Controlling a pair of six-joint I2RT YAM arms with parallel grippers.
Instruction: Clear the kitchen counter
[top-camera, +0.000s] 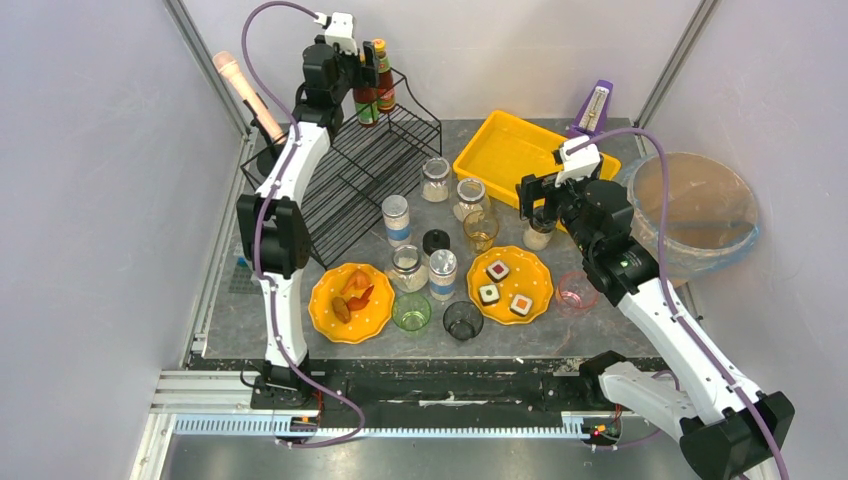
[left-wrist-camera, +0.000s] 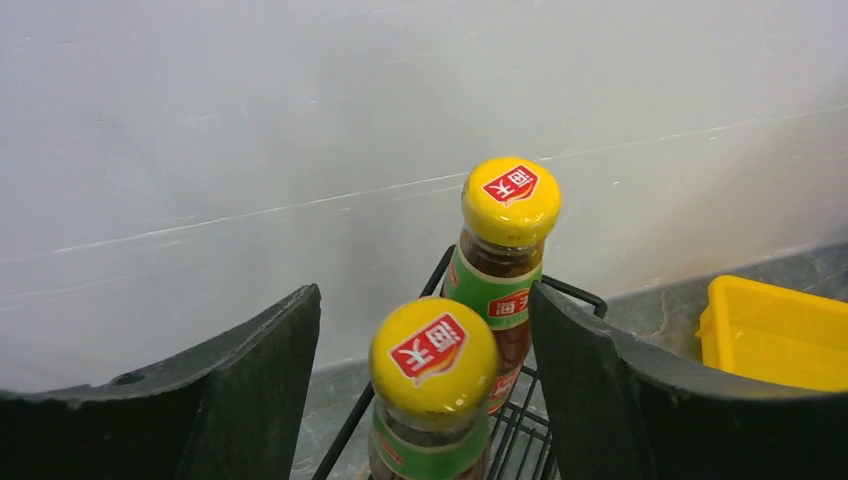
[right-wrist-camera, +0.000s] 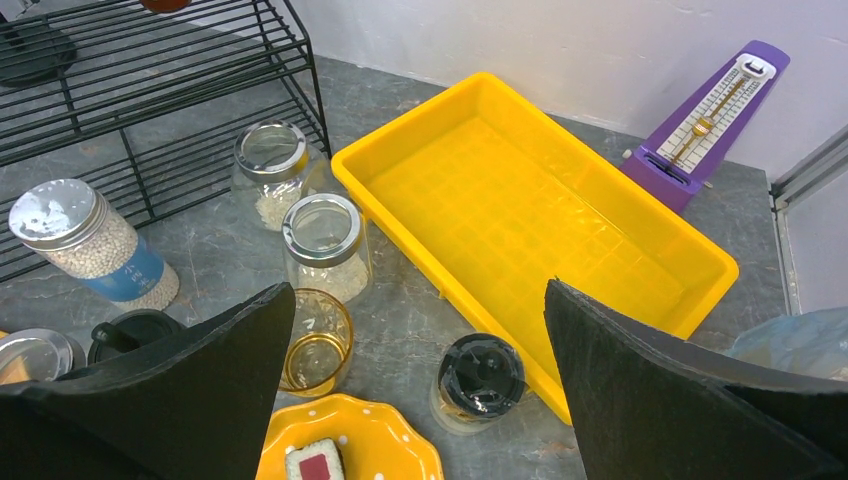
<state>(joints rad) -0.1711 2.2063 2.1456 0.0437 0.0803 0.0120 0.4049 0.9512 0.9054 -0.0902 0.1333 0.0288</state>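
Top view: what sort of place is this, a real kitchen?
Probably a lab cell staged as a kitchen: a stone-look counter boxed in by plain white panels, holding jars, sauce bottles on a wire rack, and plates of food.

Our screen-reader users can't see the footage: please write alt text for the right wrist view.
The open right gripper hangs over the kitchen counter, its black fingers framing a black-lidded jar beside the near rim of a yellow tray. To the left are an amber glass, two metal-lidded jars and a black wire rack; a purple metronome stands beyond the tray.
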